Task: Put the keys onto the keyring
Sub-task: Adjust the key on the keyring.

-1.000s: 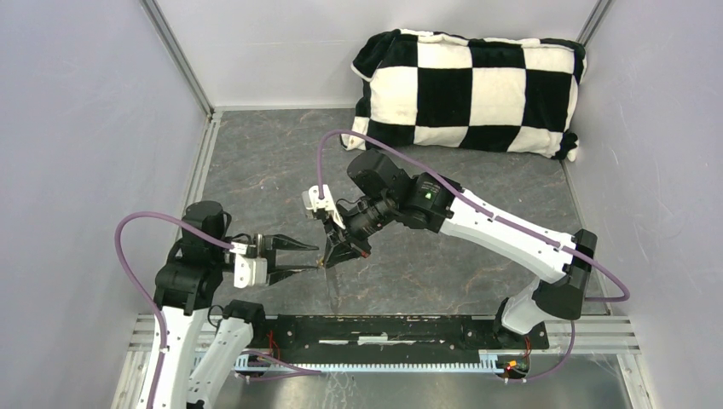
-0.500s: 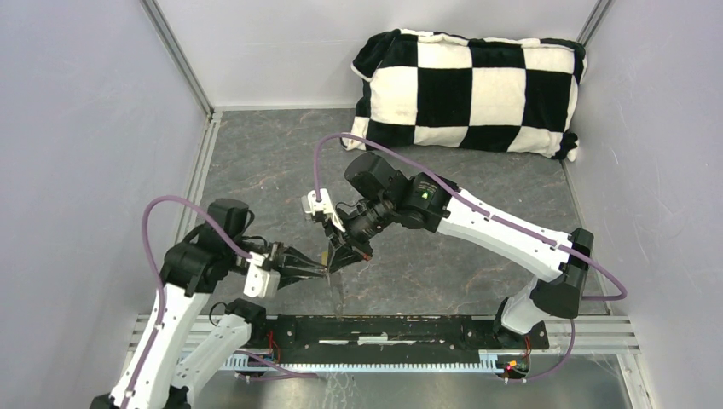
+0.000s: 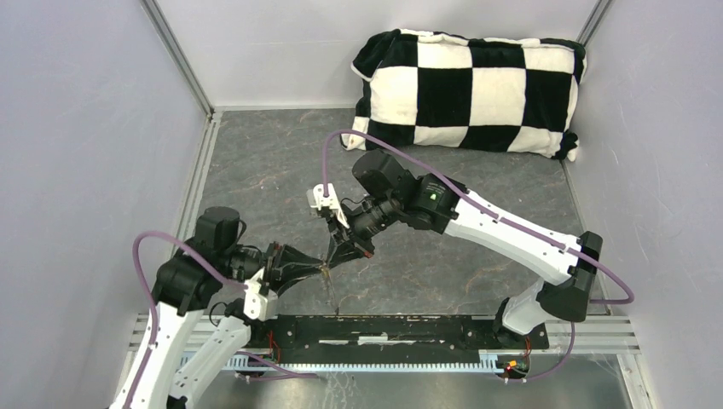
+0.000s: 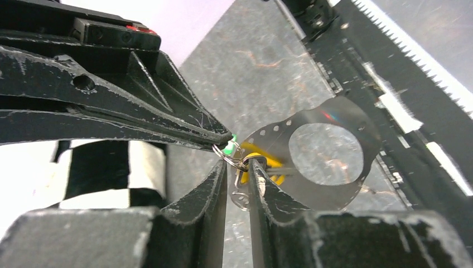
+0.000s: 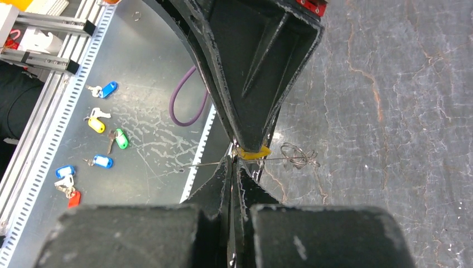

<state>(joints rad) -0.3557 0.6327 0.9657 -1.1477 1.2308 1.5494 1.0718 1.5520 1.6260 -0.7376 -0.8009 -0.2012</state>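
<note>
L claw [image 4: 239, 167] part open at yellow key [image 5: 252, 152], R claw [image 5: 232, 164] pressed shut, contents hidden, green key [image 4: 231, 139] barely vis.

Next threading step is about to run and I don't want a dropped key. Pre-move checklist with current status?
1. Left claw closed on the yellow key head: not yet, still slightly open.
2. Right claw shut, right at the keyring wire: ok. What exactly it pinches: cannot tell.
3. Yellow key threaded onto the keyring: cannot tell, the fingertips hide the junction.
4. Green key located: ok, a sliver shows at the right claw's tips. On the ring or not: cannot tell.
5. Room between the two claws' tips: not ok, they crowd together at one spot.
</note>
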